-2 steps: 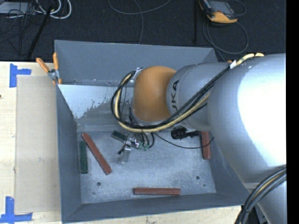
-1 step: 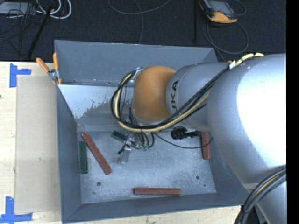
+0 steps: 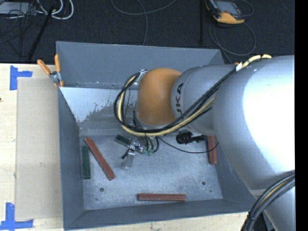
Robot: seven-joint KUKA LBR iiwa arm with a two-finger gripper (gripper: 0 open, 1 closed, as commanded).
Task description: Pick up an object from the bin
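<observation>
Lying by left wall: dark green stick [image 3: 85, 161], flat on the floor of the bin [image 3: 70, 186], roughly parallel to that wall and close to it.
Red-brown stick, slanted: [image 3: 99, 158] just right of the green one, running from upper left down to lower right; its upper end is near the green stick's top, and its lower end angles away toward mid-floor.
Gripper: [image 3: 126, 153] down low in the bin, left of centre, over bare floor just right of the slanted stick.
Fingers: they appear to stand apart, one dark prong pointing up-left and one pale prong pointing down; nothing visible between them.
Nearest thing: the slanted red-brown stick, beside the fingers, not between them; whether they touch it cannot be told.
Orange cover: [image 3: 155, 96] on the wrist, with looped cables around it, above and right of the fingers; it hides the back of the floor.
Red-brown stick, front: [image 3: 161, 197] lying level along the near wall, well apart from the gripper.
Red-brown stick, right: [image 3: 211, 149] short, near upright in the view, by the right wall, partly under the arm [image 3: 250, 114].
Done so far: arm lowered into the bin, fingers at floor level.
Left to do: by my reading everything that counts, namely closing on a stick and lifting it clear; all four sticks lie on the floor, none gripped.
</observation>
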